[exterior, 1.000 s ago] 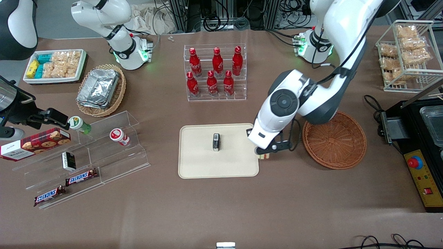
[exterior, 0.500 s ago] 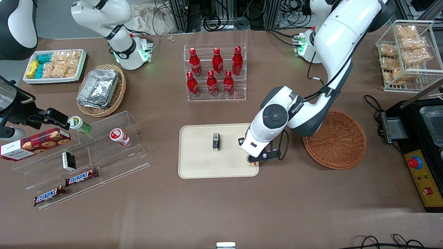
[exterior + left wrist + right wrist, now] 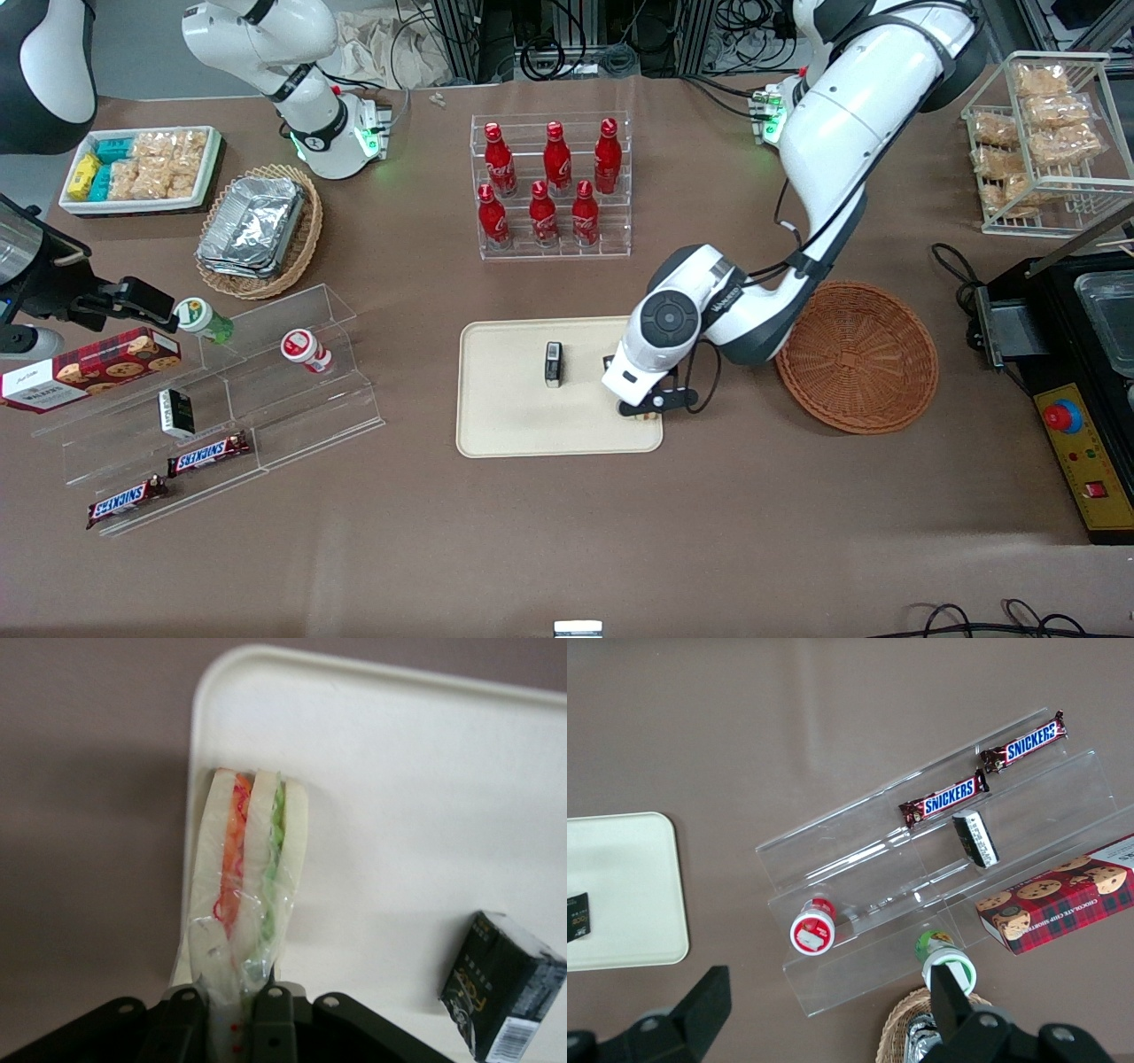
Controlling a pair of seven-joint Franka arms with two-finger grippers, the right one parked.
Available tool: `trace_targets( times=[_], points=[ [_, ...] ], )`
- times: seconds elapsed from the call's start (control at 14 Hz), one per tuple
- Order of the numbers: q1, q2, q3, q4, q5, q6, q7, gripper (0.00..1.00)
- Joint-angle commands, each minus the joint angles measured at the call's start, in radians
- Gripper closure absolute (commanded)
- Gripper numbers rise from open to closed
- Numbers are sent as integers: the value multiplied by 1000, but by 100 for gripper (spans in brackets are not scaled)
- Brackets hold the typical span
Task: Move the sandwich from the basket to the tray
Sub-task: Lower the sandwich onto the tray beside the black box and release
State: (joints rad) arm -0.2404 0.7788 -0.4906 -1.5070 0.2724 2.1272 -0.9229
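The sandwich (image 3: pixel 248 877), a plastic-wrapped wedge of pale bread with orange and green filling, hangs between the fingers of my gripper (image 3: pixel 235 1014), which is shut on it. It hovers over the beige tray (image 3: pixel 416 797), just inside the tray's edge nearest the basket. From the front, the gripper (image 3: pixel 645 409) is over the tray (image 3: pixel 514 416) corner and only a sliver of the sandwich (image 3: pixel 649 415) shows under the wrist. The reddish-brown wicker basket (image 3: pixel 857 356) sits beside the tray, toward the working arm's end, with nothing in it.
A small black box (image 3: pixel 553 364) stands upright on the tray's middle, also seen as the black box (image 3: pixel 503 985) from the wrist. A clear rack of red bottles (image 3: pixel 551 186) stands farther from the camera than the tray. A clear tiered shelf (image 3: pixel 221 408) with snacks lies toward the parked arm's end.
My gripper has carried the sandwich from just outside the tray's edge, near the basket, to over the tray's corner, and the arm has swung with it.
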Motion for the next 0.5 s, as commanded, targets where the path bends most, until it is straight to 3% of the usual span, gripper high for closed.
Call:
trace_targets(
  times=[0.0, 0.07, 0.21, 0.43],
  points=[
    [-30, 4, 9, 24, 27, 4, -57, 100],
    [-34, 4, 7, 25, 42, 4, -68, 93],
    [-34, 8, 9, 24, 56, 5, -68, 0],
    [-30, 4, 9, 28, 77, 5, -66, 0]
  ],
)
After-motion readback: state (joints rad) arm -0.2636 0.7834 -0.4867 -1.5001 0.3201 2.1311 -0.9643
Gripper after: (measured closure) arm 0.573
